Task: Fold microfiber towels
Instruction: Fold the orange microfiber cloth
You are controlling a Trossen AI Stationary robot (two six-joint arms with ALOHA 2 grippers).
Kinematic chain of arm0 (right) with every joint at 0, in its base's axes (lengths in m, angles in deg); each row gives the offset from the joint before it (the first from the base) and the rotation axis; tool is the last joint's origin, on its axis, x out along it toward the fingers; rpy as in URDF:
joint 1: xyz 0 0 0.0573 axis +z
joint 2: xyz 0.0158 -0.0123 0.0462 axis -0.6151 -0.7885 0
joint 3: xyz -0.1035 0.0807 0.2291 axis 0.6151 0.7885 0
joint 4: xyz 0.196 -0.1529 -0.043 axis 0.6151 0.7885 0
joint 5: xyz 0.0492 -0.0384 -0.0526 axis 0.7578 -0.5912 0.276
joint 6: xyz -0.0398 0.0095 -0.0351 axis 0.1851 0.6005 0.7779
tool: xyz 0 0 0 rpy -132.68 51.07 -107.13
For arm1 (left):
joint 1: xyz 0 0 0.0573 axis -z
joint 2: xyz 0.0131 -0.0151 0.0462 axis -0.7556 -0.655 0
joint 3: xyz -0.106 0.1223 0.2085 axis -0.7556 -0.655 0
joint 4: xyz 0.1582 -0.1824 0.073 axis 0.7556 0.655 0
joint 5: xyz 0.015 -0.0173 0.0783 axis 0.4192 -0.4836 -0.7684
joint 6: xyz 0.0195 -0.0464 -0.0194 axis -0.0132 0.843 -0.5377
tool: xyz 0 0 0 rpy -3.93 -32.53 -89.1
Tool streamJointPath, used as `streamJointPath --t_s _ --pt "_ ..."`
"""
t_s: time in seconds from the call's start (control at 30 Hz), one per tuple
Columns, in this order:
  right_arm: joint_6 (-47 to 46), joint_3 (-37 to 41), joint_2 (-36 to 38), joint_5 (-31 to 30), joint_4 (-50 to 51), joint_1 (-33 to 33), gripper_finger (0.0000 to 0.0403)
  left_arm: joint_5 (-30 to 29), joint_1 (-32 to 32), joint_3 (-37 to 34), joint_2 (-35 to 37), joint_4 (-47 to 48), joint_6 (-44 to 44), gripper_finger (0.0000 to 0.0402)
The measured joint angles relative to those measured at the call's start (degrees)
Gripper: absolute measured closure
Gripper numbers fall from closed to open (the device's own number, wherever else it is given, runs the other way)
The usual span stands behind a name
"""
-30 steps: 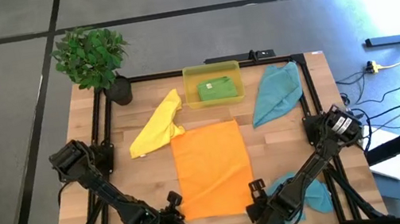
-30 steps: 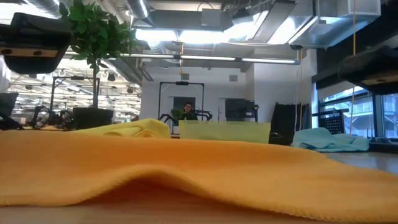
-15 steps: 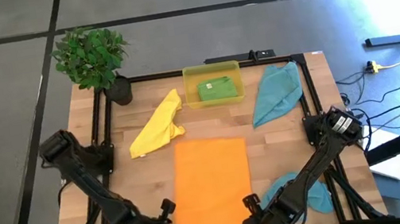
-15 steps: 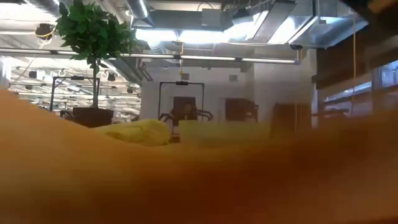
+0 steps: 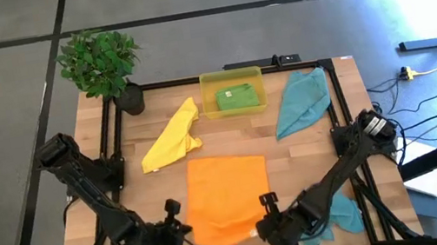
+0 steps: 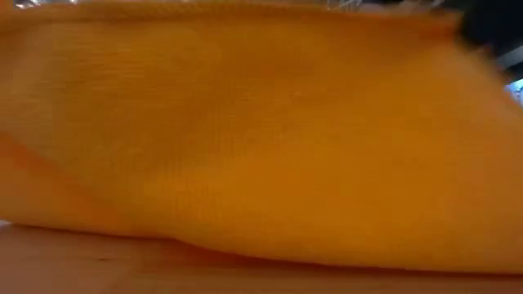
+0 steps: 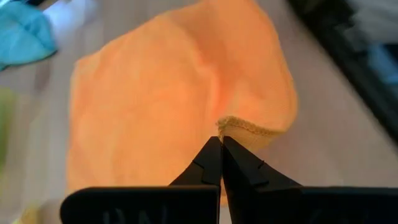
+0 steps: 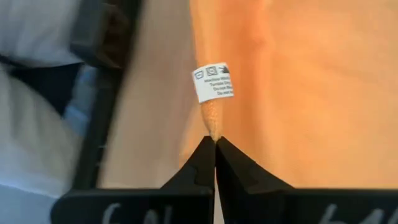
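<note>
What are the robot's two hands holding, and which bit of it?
Both hold the orange towel: the left gripper pinches a hemmed near corner, the right gripper pinches the other near corner, by its white label.
</note>
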Motion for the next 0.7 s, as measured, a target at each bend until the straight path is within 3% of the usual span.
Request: streamJointPath --t_s 0.27,0.5,0.7 --pt "-3.12 7.09 3.75 -1.51 0.08 -2.92 0.0399 -0.27 -4.0 -5.67 2.67 0.5 1.51 0.0401" --pt "-5.87 13.76 10.44 -9.5 -0.96 -3.09 0.0399 -0.65 -8.19 -14.37 11.62 -6.84 -0.61 0.0401" --pt "-6.21 16.75 16.11 -13.18 -4.75 -3.11 0.0399 -1.58 -10.14 -15.94 17.94 -9.72 -3.82 0.0401"
